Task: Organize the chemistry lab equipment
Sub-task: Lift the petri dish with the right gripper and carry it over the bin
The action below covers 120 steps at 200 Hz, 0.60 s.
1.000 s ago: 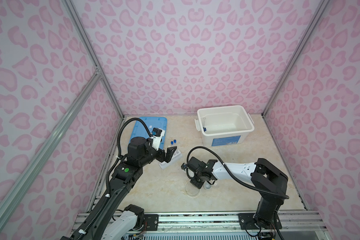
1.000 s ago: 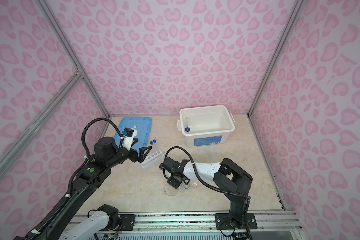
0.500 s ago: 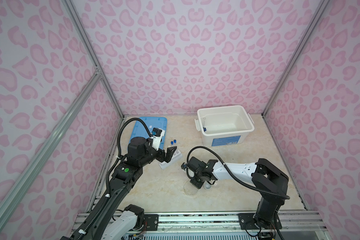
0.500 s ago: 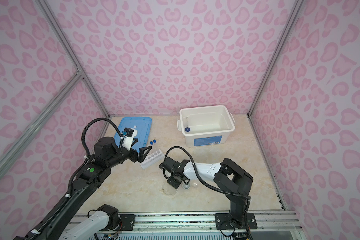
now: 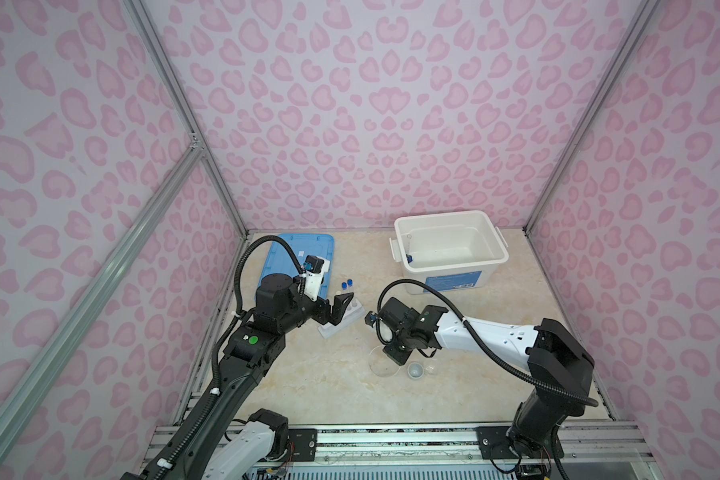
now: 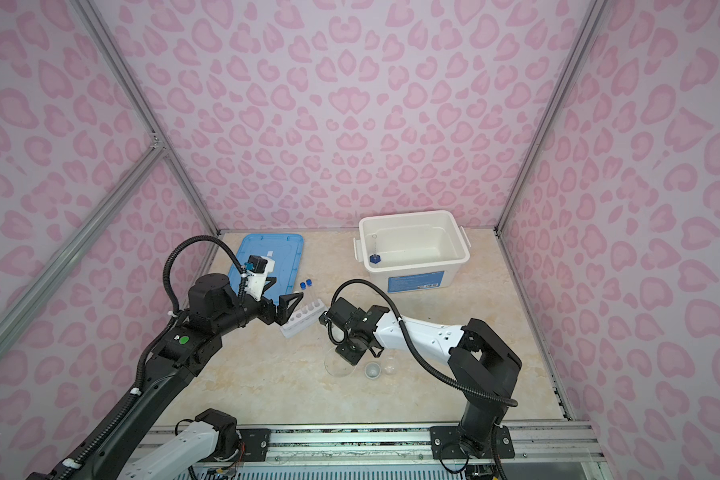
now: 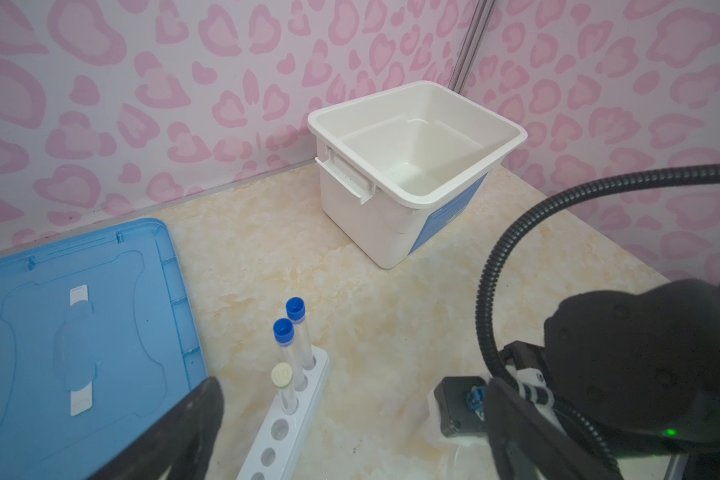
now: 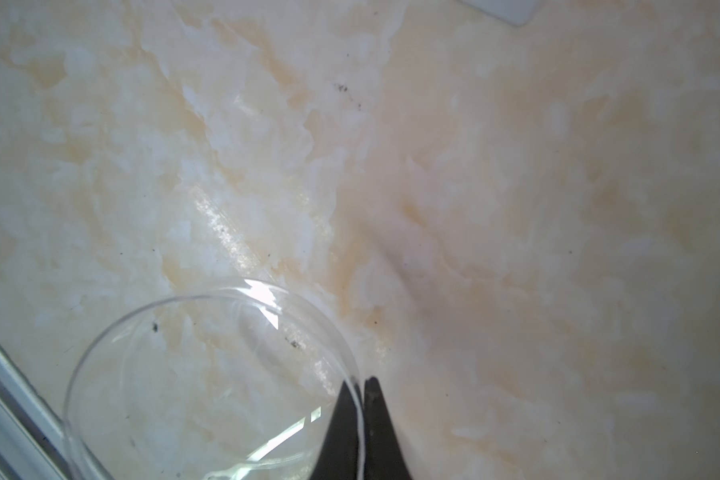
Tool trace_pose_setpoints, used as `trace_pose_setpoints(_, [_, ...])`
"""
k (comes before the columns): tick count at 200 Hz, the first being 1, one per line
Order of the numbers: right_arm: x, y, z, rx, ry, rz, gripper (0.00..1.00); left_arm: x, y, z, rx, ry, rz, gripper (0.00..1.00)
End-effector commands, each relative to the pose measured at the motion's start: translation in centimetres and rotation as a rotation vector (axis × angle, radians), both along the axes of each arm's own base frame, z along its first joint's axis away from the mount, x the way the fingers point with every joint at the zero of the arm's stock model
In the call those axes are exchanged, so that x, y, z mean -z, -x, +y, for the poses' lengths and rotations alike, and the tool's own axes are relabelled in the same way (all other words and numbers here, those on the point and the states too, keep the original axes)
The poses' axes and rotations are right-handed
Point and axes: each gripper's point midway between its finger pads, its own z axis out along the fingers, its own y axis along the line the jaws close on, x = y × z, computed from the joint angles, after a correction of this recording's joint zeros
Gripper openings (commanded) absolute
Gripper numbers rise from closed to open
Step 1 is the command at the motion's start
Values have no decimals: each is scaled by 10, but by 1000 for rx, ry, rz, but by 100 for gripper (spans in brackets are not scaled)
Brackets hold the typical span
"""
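Observation:
My right gripper (image 8: 360, 384) is shut on the rim of the clear petri dish (image 8: 208, 395); in both top views the dish (image 5: 385, 365) sits at the front centre under that gripper (image 5: 393, 358). A small white cup (image 5: 415, 370) stands just right of the dish. The white rack (image 7: 292, 432) holds two blue-capped test tubes (image 7: 295, 309) and a white-capped one (image 7: 282, 375). My left gripper (image 7: 354, 415) hangs open over the rack (image 5: 341, 319), holding nothing. A blue-based cylinder (image 6: 375, 258) lies in the bin.
A big white bin (image 5: 445, 214) stands at the back right, its blue lid (image 5: 304, 249) flat on the table at the back left. A small clear piece (image 5: 431, 368) lies beside the cup. A metal rail (image 5: 391, 436) runs along the front edge.
The right jaws have finished closing onto the petri dish's rim, and the dish has shifted slightly toward the back. The left arm has not moved.

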Motion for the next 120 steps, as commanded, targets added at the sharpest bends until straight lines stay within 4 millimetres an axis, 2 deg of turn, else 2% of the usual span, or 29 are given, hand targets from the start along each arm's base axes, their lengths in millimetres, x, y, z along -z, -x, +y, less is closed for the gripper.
trace_pose_setpoints(1, [-15, -1, -10, -11, 19, 3, 5, -9, -3, 0, -1, 12, -38, 99])
trace_pose_setpoints(89, [-83, -30, -31, 41, -6, -77, 5, -11, -3, -1, 5, 14, -42, 99])
trace_pose_setpoints(120, [-114, -52, -46, 116, -6, -170, 5, -10, -3, -2, 11, 12, -41, 99])
